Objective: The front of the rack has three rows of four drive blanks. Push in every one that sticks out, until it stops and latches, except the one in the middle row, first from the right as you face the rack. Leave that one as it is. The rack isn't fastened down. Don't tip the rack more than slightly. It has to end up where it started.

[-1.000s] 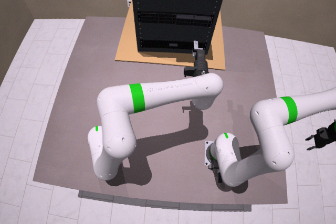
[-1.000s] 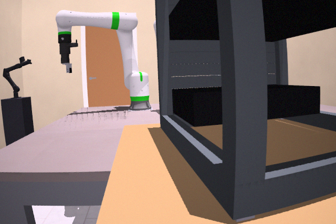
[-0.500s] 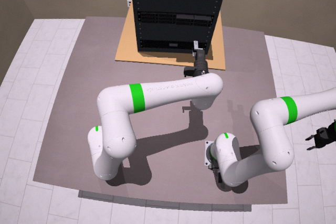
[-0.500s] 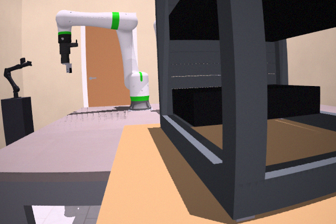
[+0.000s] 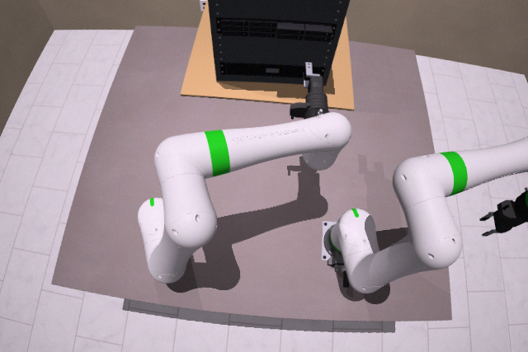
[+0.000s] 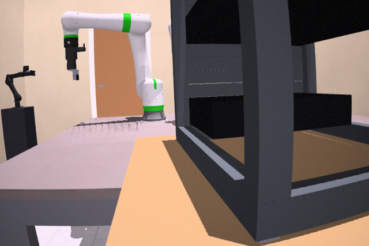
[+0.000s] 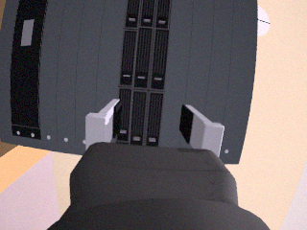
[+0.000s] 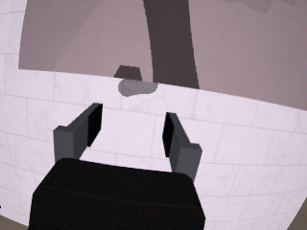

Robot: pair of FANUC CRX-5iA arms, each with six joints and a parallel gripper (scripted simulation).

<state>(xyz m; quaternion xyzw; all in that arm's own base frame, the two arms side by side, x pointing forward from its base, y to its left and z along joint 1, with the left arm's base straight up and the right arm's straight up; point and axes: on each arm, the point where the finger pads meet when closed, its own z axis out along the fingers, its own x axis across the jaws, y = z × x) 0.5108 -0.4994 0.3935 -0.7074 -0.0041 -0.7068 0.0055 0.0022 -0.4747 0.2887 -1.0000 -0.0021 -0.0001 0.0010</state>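
The rack [image 5: 272, 2] [image 6: 274, 118] [image 7: 206, 57] stands upright. In the left wrist view its rows run vertically, with the rack's right side at the bottom. The top row's first blank from the right [image 5: 318, 27] [image 7: 154, 115] and second [image 5: 290, 25] [image 7: 160, 53] appear to stick out. The middle row's first from the right [image 7: 138, 112] also seems proud; exact depths are unclear. My left gripper [image 5: 308, 73] [image 7: 151, 114] is open and empty, facing the rack's right part, with no visible contact. My right gripper [image 5: 483, 227] [image 6: 75, 75] [image 8: 132, 121] is open and empty, far from the rack.
The rack rests on an orange board [image 5: 195, 79] [image 6: 143, 177] on the table [image 5: 128, 105] [image 6: 59, 171]. A black lower unit [image 5: 247, 68] [image 7: 24, 86] sits below the blanks. The left arm [image 5: 264, 139] stretches over the table. A small black arm [image 6: 13, 88] stands on a pedestal [image 6: 16, 130].
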